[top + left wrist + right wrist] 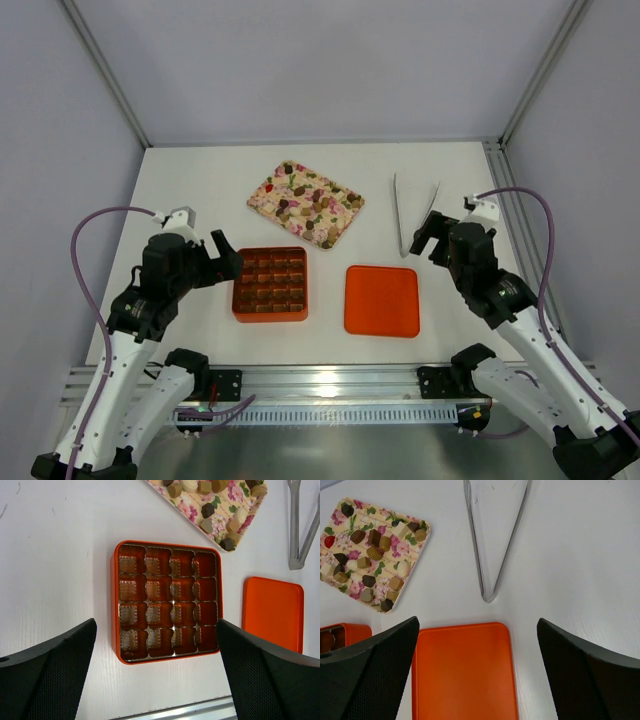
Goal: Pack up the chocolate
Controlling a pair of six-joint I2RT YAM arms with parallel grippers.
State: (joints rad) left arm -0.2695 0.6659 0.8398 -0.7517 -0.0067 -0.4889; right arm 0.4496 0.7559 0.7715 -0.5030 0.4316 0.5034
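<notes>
Top external view: we find no chocolate (374, 536) packed yet.
Box (114, 605) cells empty; left gripper (226, 258) and right gripper (428, 234) both spread.

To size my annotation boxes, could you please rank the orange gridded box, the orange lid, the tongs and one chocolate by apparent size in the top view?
1. Orange gridded box and orange lid: look alike, so unranked.
2. Tongs: long but thin.
3. One chocolate: smallest.

My top view, upper centre, chocolate (305, 200) on tray (262, 205), tongs (399, 215) to its right, box (270, 318) below tray, lid (382, 300) right of box
</notes>
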